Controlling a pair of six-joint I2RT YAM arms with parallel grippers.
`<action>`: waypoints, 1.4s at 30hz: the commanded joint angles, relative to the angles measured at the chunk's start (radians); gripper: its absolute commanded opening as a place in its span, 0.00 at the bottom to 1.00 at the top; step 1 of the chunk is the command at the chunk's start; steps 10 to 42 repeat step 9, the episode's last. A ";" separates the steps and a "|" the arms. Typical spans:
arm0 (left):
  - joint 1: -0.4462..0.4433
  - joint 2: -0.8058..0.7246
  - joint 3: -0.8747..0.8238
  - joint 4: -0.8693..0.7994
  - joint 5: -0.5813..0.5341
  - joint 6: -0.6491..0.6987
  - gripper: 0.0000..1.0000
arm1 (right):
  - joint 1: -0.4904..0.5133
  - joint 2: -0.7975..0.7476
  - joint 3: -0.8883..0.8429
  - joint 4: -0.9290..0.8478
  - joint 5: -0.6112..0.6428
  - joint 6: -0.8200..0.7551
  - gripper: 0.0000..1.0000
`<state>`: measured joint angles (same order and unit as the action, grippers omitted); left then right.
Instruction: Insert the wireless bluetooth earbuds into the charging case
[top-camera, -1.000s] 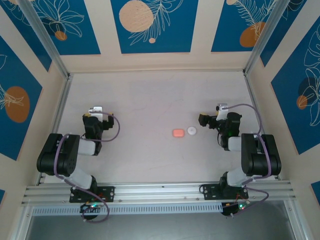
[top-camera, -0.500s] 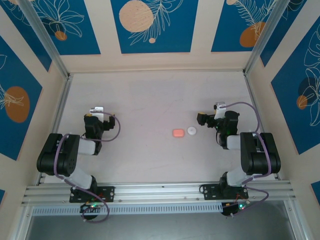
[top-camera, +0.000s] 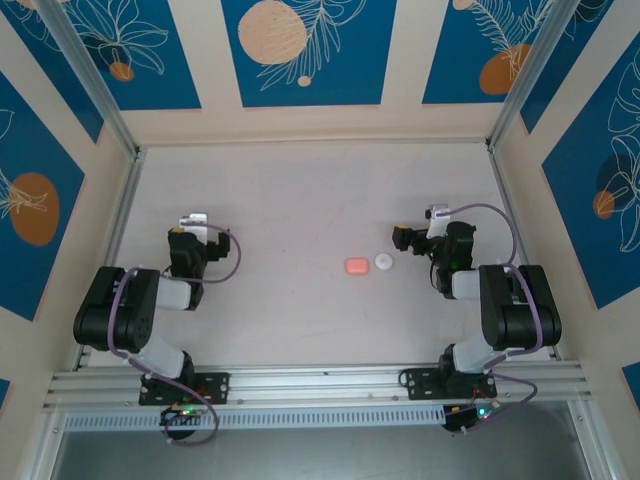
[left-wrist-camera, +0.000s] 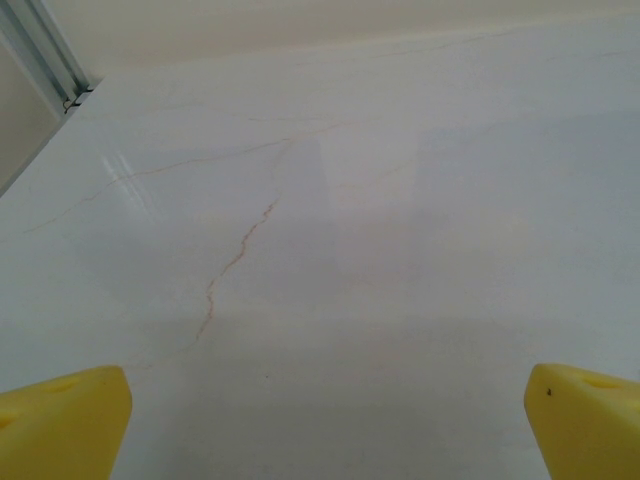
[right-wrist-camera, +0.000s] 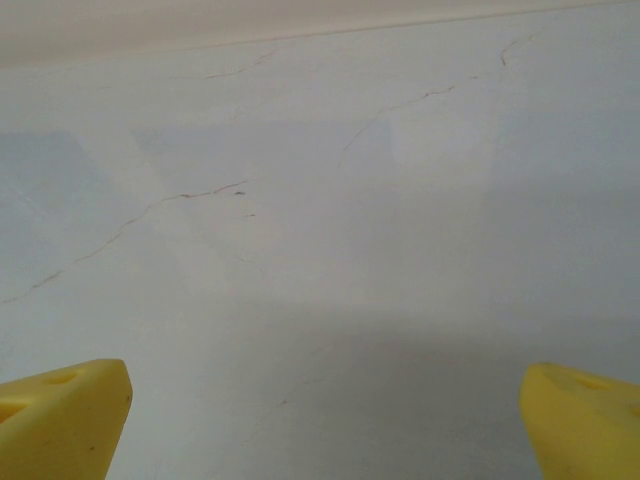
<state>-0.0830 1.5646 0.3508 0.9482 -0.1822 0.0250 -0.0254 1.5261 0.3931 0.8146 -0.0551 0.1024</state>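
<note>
You are barely starting: the left tool (left-wrist-camera: 325, 428) and right tool (right-wrist-camera: 325, 420) are both gaping fully, holding nothing. The charging case (top-camera: 356, 266) is sitting untouched mid-tabletop (top-camera: 270, 200), beside a white disc (top-camera: 384, 262); every step is remaining.

Both arms sit folded, elbows low near their bases. The left gripper (top-camera: 192, 222) points up-table and the right gripper (top-camera: 406, 238) points up-table too. Both jaws are spread wide, yellow fingertips (left-wrist-camera: 62, 425) holding nothing.
</note>
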 joint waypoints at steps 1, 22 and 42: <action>0.003 -0.008 0.016 -0.003 0.027 0.001 1.00 | 0.004 -0.004 0.018 0.001 0.014 -0.025 0.99; 0.003 -0.008 0.016 -0.003 0.026 0.001 1.00 | 0.001 -0.004 0.016 0.004 0.007 -0.024 0.99; 0.003 -0.008 0.016 -0.003 0.026 0.001 1.00 | 0.001 -0.004 0.016 0.004 0.007 -0.024 0.99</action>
